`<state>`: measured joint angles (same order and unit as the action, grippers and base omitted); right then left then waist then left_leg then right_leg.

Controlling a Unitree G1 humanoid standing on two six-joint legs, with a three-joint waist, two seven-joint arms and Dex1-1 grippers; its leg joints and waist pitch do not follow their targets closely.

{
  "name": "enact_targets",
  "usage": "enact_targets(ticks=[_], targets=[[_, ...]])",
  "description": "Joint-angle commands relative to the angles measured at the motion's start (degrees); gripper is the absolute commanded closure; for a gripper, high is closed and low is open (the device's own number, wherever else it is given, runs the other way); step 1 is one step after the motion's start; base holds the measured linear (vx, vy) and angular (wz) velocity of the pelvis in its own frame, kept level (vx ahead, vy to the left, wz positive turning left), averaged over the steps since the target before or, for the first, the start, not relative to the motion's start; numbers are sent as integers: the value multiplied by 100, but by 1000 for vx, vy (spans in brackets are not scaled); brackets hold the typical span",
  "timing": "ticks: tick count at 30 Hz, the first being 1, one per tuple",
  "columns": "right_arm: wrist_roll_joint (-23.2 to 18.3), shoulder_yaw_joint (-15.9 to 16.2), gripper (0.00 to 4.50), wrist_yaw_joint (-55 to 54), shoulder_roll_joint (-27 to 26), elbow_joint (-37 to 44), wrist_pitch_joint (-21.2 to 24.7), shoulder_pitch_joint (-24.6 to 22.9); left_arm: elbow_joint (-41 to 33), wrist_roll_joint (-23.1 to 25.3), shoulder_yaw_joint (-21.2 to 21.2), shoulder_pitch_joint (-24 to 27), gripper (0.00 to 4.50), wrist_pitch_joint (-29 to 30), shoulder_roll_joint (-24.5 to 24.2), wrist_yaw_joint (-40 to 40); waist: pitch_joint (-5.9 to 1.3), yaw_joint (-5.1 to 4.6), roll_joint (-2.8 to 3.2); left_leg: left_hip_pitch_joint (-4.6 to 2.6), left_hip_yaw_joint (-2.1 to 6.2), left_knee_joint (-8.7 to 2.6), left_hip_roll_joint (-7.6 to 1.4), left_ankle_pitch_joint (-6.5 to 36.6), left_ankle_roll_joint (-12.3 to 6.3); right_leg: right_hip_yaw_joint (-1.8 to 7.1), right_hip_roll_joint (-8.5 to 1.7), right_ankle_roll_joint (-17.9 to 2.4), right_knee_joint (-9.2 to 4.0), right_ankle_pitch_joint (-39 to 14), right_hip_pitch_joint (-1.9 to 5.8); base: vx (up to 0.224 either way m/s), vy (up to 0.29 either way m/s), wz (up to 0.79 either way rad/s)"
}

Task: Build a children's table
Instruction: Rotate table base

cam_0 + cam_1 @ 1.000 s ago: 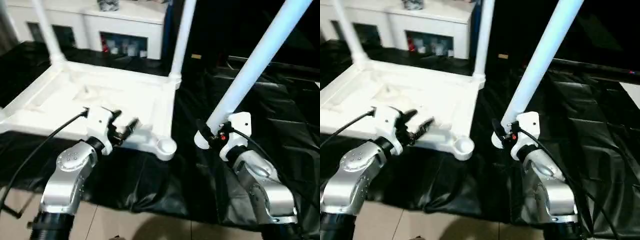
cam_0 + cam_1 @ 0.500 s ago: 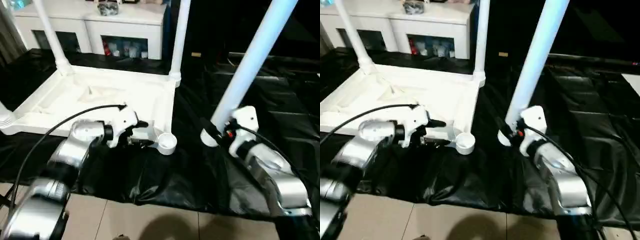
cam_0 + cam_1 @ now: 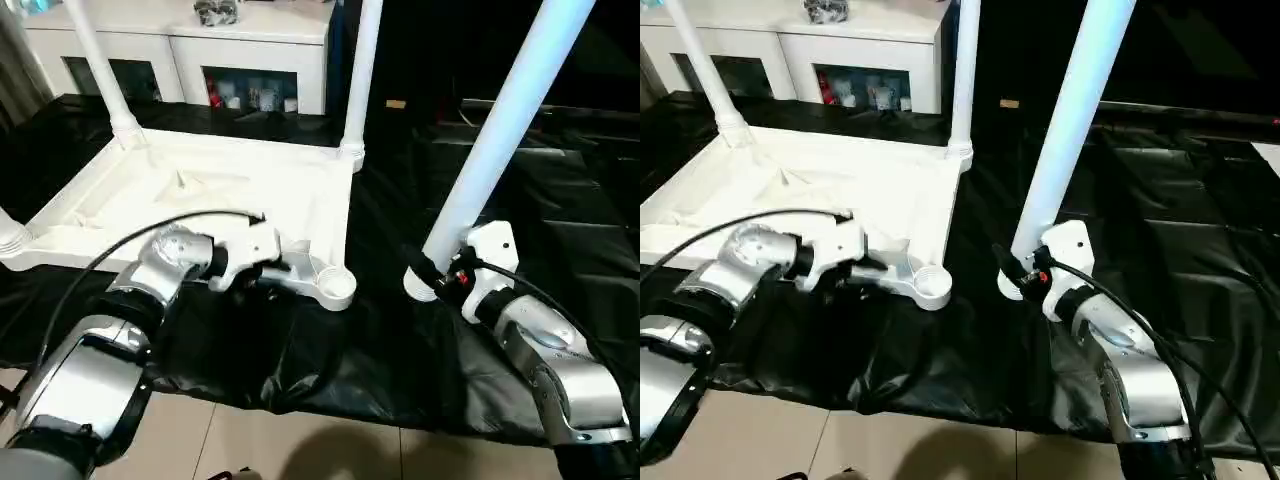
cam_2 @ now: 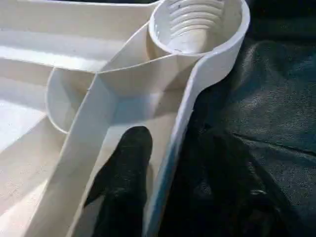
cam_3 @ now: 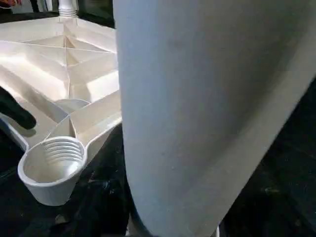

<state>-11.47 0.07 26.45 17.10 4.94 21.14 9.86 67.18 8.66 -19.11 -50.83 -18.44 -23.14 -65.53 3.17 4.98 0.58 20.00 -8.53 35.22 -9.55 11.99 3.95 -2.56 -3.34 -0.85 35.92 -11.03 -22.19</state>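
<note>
Jaws first: my left gripper (image 3: 283, 268), at centre-left of the head view, is straddling the rim of the white plastic rectangular tabletop (image 3: 200, 195) lying upside down on the black-sheeted worktop (image 3: 560, 210), one finger (image 4: 126, 168) inside the rim, the other outside; whether it is clamping I cannot tell. My right gripper (image 3: 432, 272) is pinching the flared end of a long white tapered tubular leg (image 3: 500, 130) that is slanting toward the upper right. I am judging the fourth leg as the step in hand. Next, I am needing that flared end swung over the empty ribbed corner socket (image 3: 335, 288), uprighted, and pressed in.
</note>
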Motion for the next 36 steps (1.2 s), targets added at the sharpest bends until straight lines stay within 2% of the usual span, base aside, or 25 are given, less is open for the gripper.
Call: enact_targets(ticks=[1, 4, 6, 7, 9, 10, 11, 12, 14, 16, 17, 18, 19, 23, 24, 25, 26, 27, 29, 30, 32, 33, 35, 36], targets=[[14, 19, 261, -3, 52, 163, 62, 59, 183, 142, -59, -193, 311, -97, 9, 55, -386, -3, 55, -24, 72, -462, -290, 999, 45, 301, -501, -1309, -435, -728, 325, 0, 0, 0], [11, 18, 261, -13, 41, 153, 56, 67, 340, 229, -71, -268, 335, -99, 45, 93, -387, 3, 19, -8, 65, -453, -286, 869, -2, 296, -504, -1355, -414, -559, 337, 0, 0, 0], [32, 40, 261, -21, 30, 118, 31, 79, 376, 277, -97, -287, 345, -100, 48, 114, -389, 6, 29, -5, 67, -454, -287, 861, -11, 295, -510, -1357, -416, -594, 341, 0, 0, 0], [38, 52, 261, -19, 24, 80, 24, 111, 423, 306, -112, -306, 355, 2, 60, 84, -384, 13, 4, -10, 65, -455, -295, 861, -25, 300, -520, -1356, -419, -659, 336, 0, 0, 0], [49, 70, 261, -1, 31, 41, 5, 146, 451, 352, -149, -313, 370, 66, 60, 67, -383, 13, 18, -14, 67, -459, -303, 868, -30, 295, -521, -1351, -427, -703, 327, 0, 0, 0], [62, 88, 261, 18, 30, -29, -19, 209, 530, 468, -220, -335, 377, 210, 61, -7, -375, 9, -50, -9, 61, -466, -300, 877, -44, 296, -519, -1326, -427, -778, 330, 0, 0, 0], [64, 90, 261, 19, 29, -39, -22, 220, 536, 481, -229, -335, 383, 215, 60, -17, -371, 12, -21, -10, 64, -469, -299, 862, -41, 295, -532, -1296, -434, -904, 326, 0, 0, 0], [68, 94, 261, 21, 27, -61, -27, 242, 548, 507, -244, -336, 397, 219, 58, -35, -367, 8, -30, -4, 61, -469, -303, 858, -42, 299, -530, -1261, -443, -975, 323, 0, 0, 0], [71, 106, 261, 28, 27, -118, -53, 305, 592, 507, -204, -342, 406, 208, 75, -37, -367, 5, -56, 0, 54, -469, -301, 833, -54, 301, -528, -1257, -445, -969, 324, 0, 0, 0], [73, 107, 261, 33, 26, -165, -68, 357, 615, 485, -144, -353, 417, 280, 99, -124, -372, 9, -54, 1, 44, -460, -295, 756, -91, 304, -531, -1277, -443, -903, 320, 0, 0, 0], [72, 110, 261, 48, 31, -191, -86, 392, 558, 232, 57, -349, 422, 570, 170, -389, -373, 14, -83, 10, 37, -457, -291, 697, -112, 306, -534, -1284, -438, -858, 330, 0, 0, 0], [72, 110, 261, 48, 31, -191, -86, 392, 557, 230, 58, -349, 422, 571, 171, -390, -376, 14, -80, 7, 35, -455, -287, 662, -117, 302, -538, -1307, -423, -830, 329, 0, 0, 0], [78, 116, 261, 56, 28, -230, -104, 423, 474, 91, 154, -322, 427, 763, 212, -569, -377, 21, -70, -1, 29, -451, -293, 614, -153, 298, -540, -1363, -420, -786, 314, 0, 0, 0], [59, 114, 261, 63, -6, -307, -106, 478, 208, -21, 206, -129, 444, 883, 248, -674, -374, 27, -82, 13, 28, -455, -305, 605, -207, 296, -550, -1422, -419, -714, 324, 0, 0, 0], [51, 119, 261, 65, -22, -322, -95, 487, 95, -96, 250, -53, 448, 918, 277, -681, -377, 31, -90, 14, 25, -452, -299, 585, -220, 292, -545, -1426, -415, -683, 325, 0, 0, 0], [50, 129, 261, 71, -39, -345, -91, 496, -66, -155, 287, 50, 448, 936, 312, -648, -376, 27, -125, 19, 18, -453, -303, 560, -253, 291, -541, -1442, -415, -625, 322, 0, 0, 0], [36, 128, 261, 73, -57, -357, -74, 495, -208, -157, 273, 145, 448, 928, 326, -604, -379, 38, -110, 18, 24, -449, -307, 552, -258, 292, -559, -1444, -407, -638, 331, 0, 0, 0], [-5, 123, 261, 79, -112, -401, -36, 501, -644, -123, 243, 423, 448, 888, 355, -481, -378, 50, -135, 15, 22, -457, -322, 557, -276, 289, -567, -1421, -410, -703, 323, 0, 0, 0], [-25, 127, 261, 78, -148, -473, -7, 532, -958, -63, 219, 618, 448, 860, 390, -308, -369, 53, -138, -4, 2, -461, -337, 642, -290, 285, -561, -1380, -430, -901, 281, 0, 0, 0], [-21, 139, 261, 78, -161, -515, -9, 551, -1113, -21, 175, 716, 448, 775, 396, -236, -366, 64, -119, -14, -2, -467, -343, 685, -272, 285, -561, -1364, -441, -977, 269, 0, 0, 0], [-20, 165, 261, 79, -189, -578, -16, 594, -1406, 12, 117, 896, 448, 778, 414, -174, -353, 47, -126, -13, -1, -491, -355, 812, -197, 280, -546, -1300, -452, -1114, 261, 0, 0, 0], [-26, 173, 261, 81, -198, -592, -14, 611, -1508, 14, 105, 955, 448, 807, 418, -164, -345, 49, -169, -22, -9, -497, -355, 878, -176, 280, -547, -1235, -455, -1238, 252, 0, 0, 0], [-21, 207, 261, 110, -215, -637, -25, 675, -1685, -29, 152, 1072, 448, 911, 486, -44, -351, 51, -196, -26, -29, -502, -356, 865, -162, 282, -548, -1154, -460, -1321, 235, 0, 0, 0], [-19, 210, 261, 113, -216, -640, -27, 679, -1707, -36, 156, 1084, 448, 921, 490, -40, -352, 50, -189, -17, -24, -505, -360, 833, -157, 282, -557, -1152, -448, -1282, 241, 0, 0, 0]])
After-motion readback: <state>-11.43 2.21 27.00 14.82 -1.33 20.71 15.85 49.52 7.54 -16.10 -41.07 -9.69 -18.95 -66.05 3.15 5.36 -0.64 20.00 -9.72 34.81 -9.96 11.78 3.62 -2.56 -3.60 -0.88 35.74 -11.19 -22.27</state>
